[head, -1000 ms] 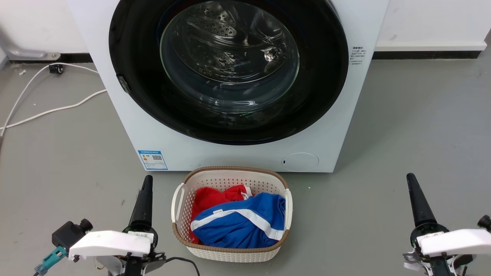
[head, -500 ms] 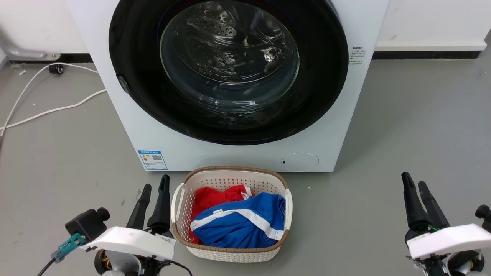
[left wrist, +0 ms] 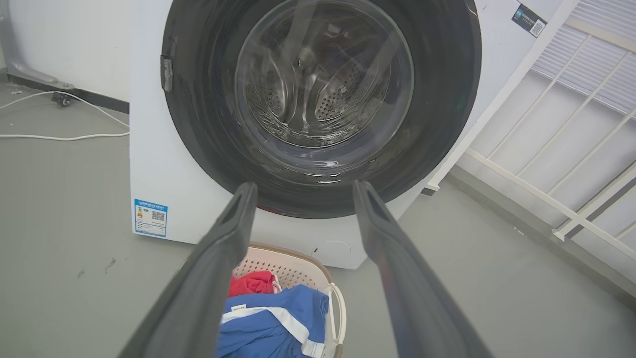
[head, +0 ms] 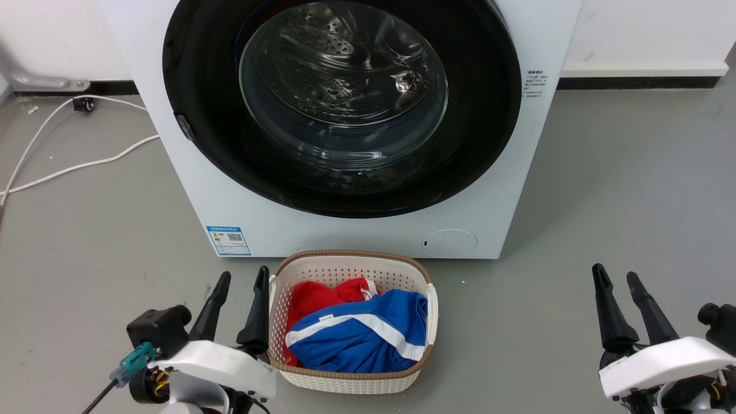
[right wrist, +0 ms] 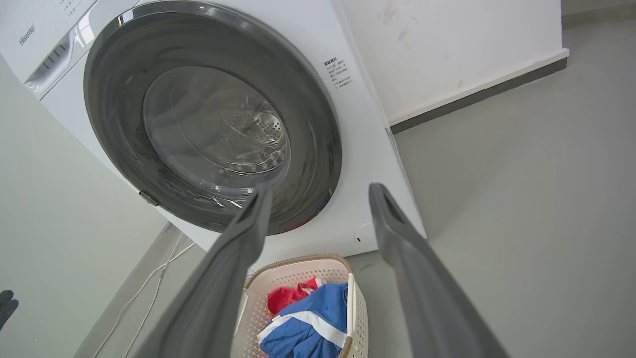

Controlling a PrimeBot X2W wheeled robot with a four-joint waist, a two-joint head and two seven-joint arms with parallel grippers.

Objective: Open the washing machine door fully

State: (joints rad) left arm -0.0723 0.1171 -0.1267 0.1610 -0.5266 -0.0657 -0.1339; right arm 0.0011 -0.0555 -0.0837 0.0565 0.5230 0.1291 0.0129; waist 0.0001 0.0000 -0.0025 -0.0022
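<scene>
Both grippers differ from 1 s ago: each has turned since then, and the jaws are still apart w/ nothing btwn them. The left gripper (head: 244, 273) has also slid toward the basket, and the right gripper (head: 614, 272) has shifted a little inward.

The washing machine (head: 190, 172) stands on the grey floor (head: 621, 190), its back to a white wall. Its door (head: 343, 103) is shut, flush w/ the front panel and covering most of it: thick black rim, clear bowl in the ctr, steel drum visible through the glass. A small latch notch sits on the rim's left edge in head view.

The basket (head: 351, 253) sits on the floor just in front of the machine, holding a blue garment (head: 356, 339) on top of a red garment (head: 313, 299). The left gripper is low at the basket's left side, w/ its inner finger just beside the handle; cannot tell if they touch. The right gripper is well apart to the right, over bare floor. Both point toward the machine and are short of it.

Low on the front panel are a blue label (head: 229, 240) at left and a round cap (head: 449, 242) at right. A white cable (head: 75, 167) lies on the floor to the left.
</scene>
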